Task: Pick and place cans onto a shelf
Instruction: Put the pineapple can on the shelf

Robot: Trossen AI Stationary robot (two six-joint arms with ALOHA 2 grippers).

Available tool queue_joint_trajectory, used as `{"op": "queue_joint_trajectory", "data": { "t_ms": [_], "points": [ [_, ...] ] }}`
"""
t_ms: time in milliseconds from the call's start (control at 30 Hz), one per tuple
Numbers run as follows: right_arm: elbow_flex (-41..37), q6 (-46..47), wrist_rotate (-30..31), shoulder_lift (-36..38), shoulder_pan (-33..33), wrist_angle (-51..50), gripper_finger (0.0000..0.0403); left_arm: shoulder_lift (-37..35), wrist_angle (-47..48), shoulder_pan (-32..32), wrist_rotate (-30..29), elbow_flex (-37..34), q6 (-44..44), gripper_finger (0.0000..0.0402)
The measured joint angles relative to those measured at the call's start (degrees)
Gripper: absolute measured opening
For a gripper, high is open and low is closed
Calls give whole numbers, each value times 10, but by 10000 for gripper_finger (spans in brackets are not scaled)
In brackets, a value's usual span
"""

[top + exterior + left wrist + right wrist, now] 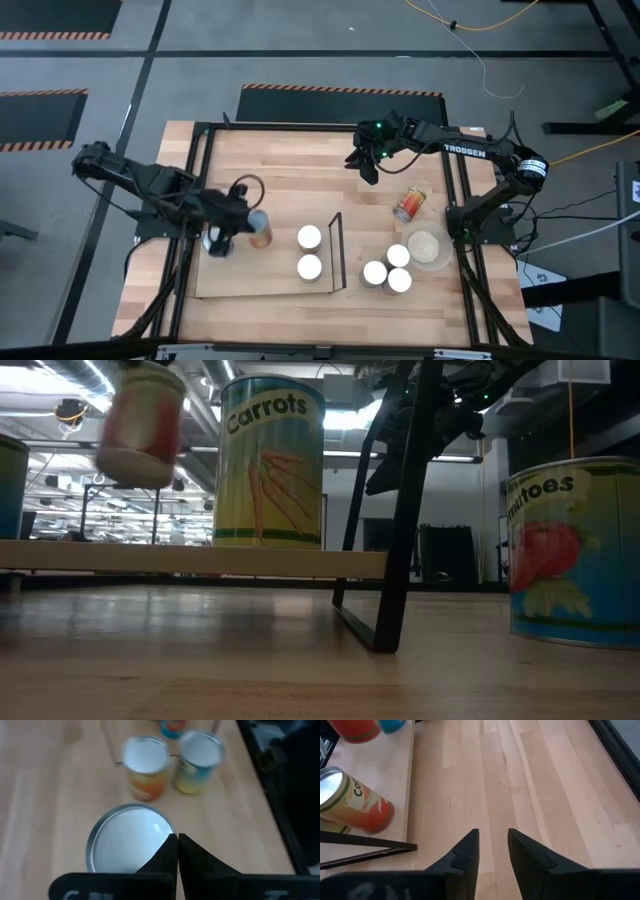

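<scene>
1. Cans on the shelf (pixel 270 282): two white-topped cans (pixel 309 237) stand upright on the pale board, side by side and just beside its black frame (pixel 338 250).
2. A third can (pixel 261 231) over the board's far end from the frame shows its orange side from above, so it looks tilted. The low view blurs it, but it is off the board.
3. The left pincer (pixel 177 845) hangs over that end of the board. Its tips are pressed together on the rim of the silvery top of that tilted can (pixel 130 840). That can is in the air, gripped by the pincer.
4. Not yet placed: three upright cans (pixel 398 256) are clustered on the worktop (pixel 290 170) beyond the frame, close to the beige dish (pixel 427 247). One more can (pixel 410 204) lies on its side a little apart from them.
5. The right pincer (pixel 492 840) hovers over bare worktop near the far edge, its fingers a narrow gap apart and holding nothing.
6. By my reckoning the job is about halfway. Two cans are properly set, one at the board's end is doubtful, one is in the left pincer, and four remain off the shelf. The toppled one will likely need the most care.
</scene>
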State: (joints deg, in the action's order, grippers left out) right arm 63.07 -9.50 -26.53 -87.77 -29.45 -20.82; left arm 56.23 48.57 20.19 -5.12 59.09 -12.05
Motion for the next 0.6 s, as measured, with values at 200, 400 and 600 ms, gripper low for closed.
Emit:
{"op": "queue_joint_trajectory", "data": {
  "t_ms": [200, 400, 600],
  "points": [
    [0, 2, 0, 0, 0, 1, 108, 0, 0, 83, -37, 0, -18, 0],
    [0, 3, 0, 0, 0, 4, 108, 5, 17, 139, -96, -8, -50, 0],
    [0, 2, 0, 0, 0, 8, 108, 5, -9, 159, -118, -65, -69, 0]
  ]
}}
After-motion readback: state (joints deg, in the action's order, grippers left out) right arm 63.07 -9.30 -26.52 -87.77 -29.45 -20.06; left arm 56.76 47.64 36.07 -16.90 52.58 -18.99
